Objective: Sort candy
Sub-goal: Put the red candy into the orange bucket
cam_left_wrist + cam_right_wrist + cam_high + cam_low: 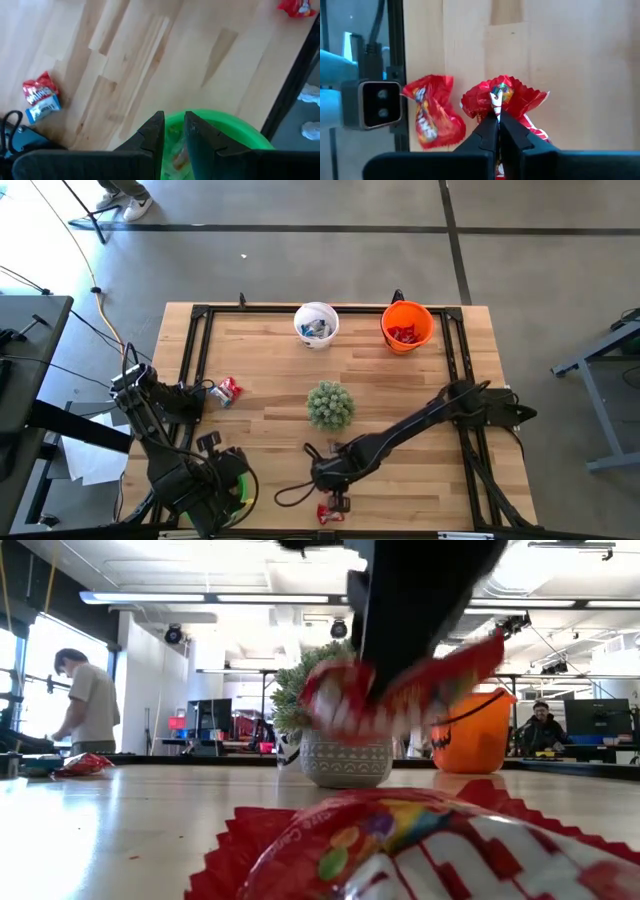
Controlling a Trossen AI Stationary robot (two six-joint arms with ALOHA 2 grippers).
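My right gripper (497, 119) is shut on a shiny red candy packet (400, 690) near the table's front edge, lifted off the wood. A second red packet (432, 117) lies flat on the table beside it and fills the front of the low view (400, 850). More candy, a red and a blue piece (228, 390), lies at the table's left. My left gripper (174, 131) hangs over the green bucket (235, 131), its fingers a narrow gap apart with nothing between them; candy lies in the bucket below. My right gripper pinches the red packet between its two fingertips (489, 129), near the packet's middle, coming from above and slanting down. The crimped end (530, 97) sticks out past the fingers. The packet hangs clear of the table, spreading to both sides of the gripper (330, 700).
A spiky green plant in a grey pot (329, 404) stands mid-table. The white bucket (316, 323) and the orange bucket (407, 326) stand at the far edge. The low camera's housing (370, 102) sits at the front rail. People stand beyond the table (85, 700).
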